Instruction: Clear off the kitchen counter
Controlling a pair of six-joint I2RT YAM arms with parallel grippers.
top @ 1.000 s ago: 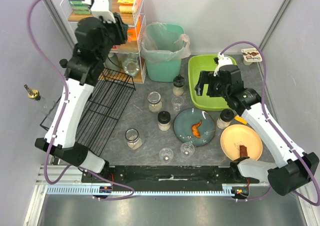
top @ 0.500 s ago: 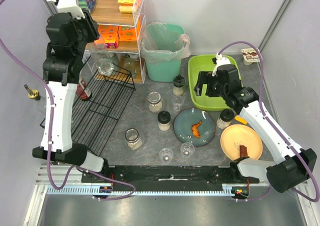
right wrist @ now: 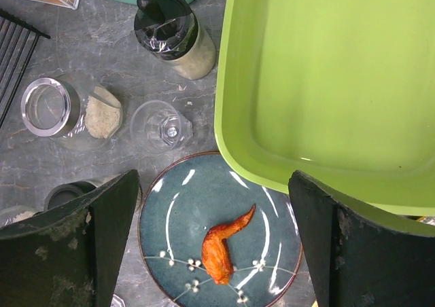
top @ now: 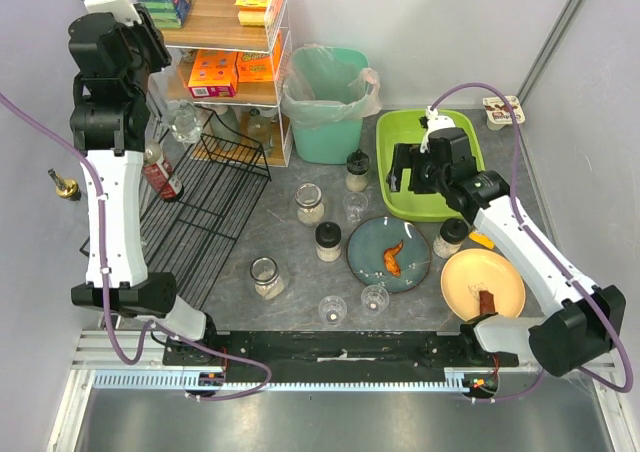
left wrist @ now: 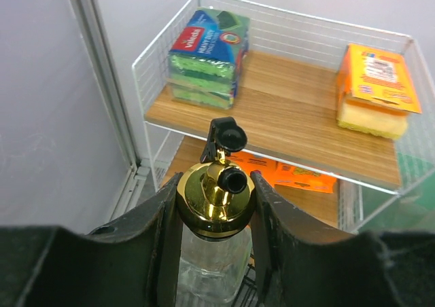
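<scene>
Reading the overhead view first, we locate the tabletop [top: 295,262] as the dark mottled surface in front of both arm bases. It carries the jars, cups and plates.

Left side: we find the left tool [left wrist: 215,198] clenched on a glass bottle [left wrist: 215,269]. One finger presses each side of the bottle's neck, just under the gold pourer [left wrist: 216,183]. This tool is raised at the far left, level with the top of the wire shelf unit [left wrist: 285,117]. On that unit's wooden top shelf lie a sponge pack [left wrist: 207,49] and an orange-wrapped scourer [left wrist: 377,83]. The tabletop lies well below this tool and to its right, and it does not appear in the left wrist view. The black wire rack [top: 205,212] sits beneath the arm.

Right side: we find the right tool [right wrist: 217,236] released, its jaws spread wide with nothing between them. It hangs above the tabletop, so the surface lies directly underneath it. Below the gap between the fingers sits a blue plate [right wrist: 177,212] holding a chicken wing [right wrist: 221,242]. The near rim of the lime-green tub [right wrist: 326,69] touches or overlaps the plate's far edge. Bare tabletop shows to the upper left of this tool, around a small clear cup [right wrist: 161,125], a black-capped jar [right wrist: 173,35] and an open jar [right wrist: 68,110].
</scene>
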